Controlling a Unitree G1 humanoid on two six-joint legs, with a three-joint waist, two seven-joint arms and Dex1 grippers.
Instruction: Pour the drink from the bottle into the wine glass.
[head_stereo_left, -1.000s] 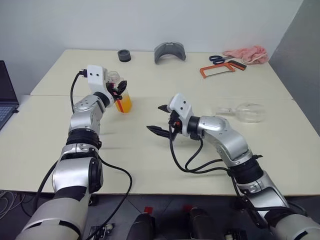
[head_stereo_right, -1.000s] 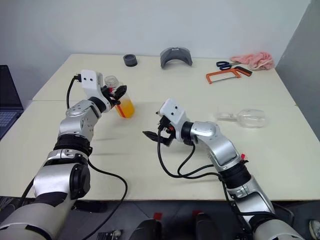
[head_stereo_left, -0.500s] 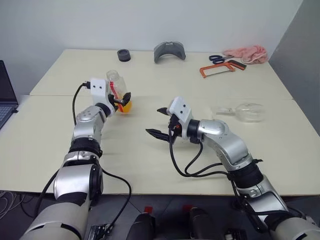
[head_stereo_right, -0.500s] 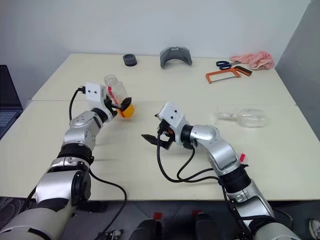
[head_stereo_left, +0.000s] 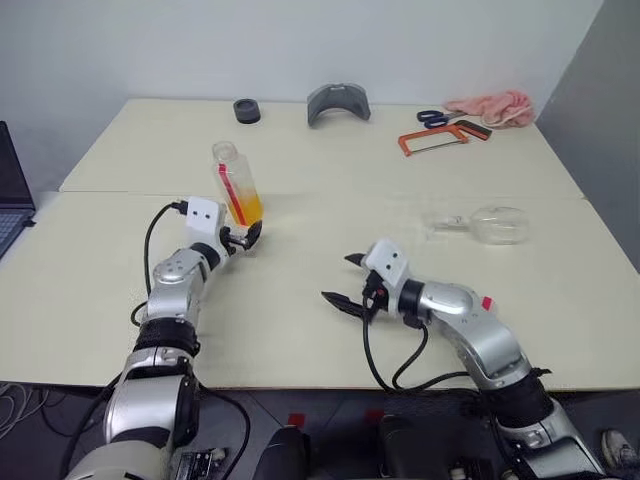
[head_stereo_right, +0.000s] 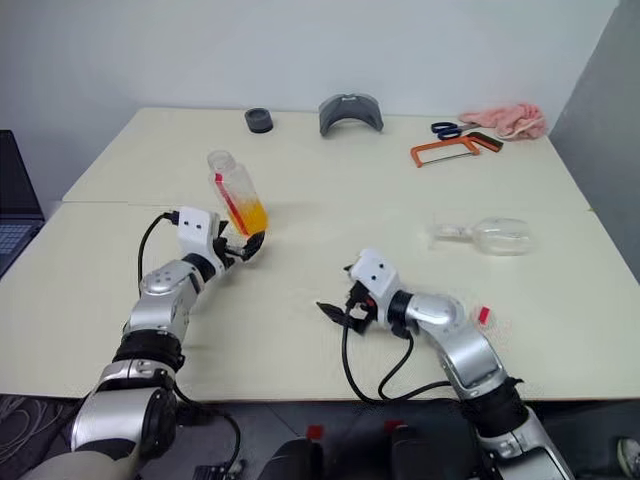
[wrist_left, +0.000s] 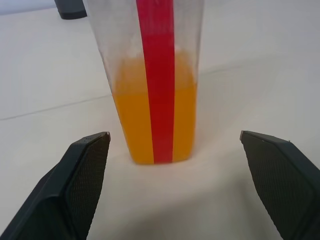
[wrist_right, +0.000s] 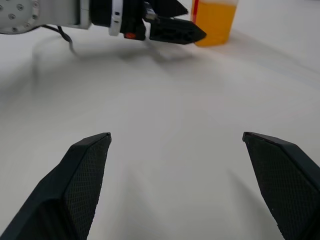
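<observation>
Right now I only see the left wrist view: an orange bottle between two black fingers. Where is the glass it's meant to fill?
Observer: The wine glass lies on its side on the table, well off to the robot's right of the bottle.
Operator: Is the other arm near it?
Observer: No. The right pincer is open and empty over bare table, nearer the robot than the glass.
Operator: Anything else lying about?
Observer: Beyond the glass, by the far edge, there are an orange saw, scissors and a pink cloth.
</observation>
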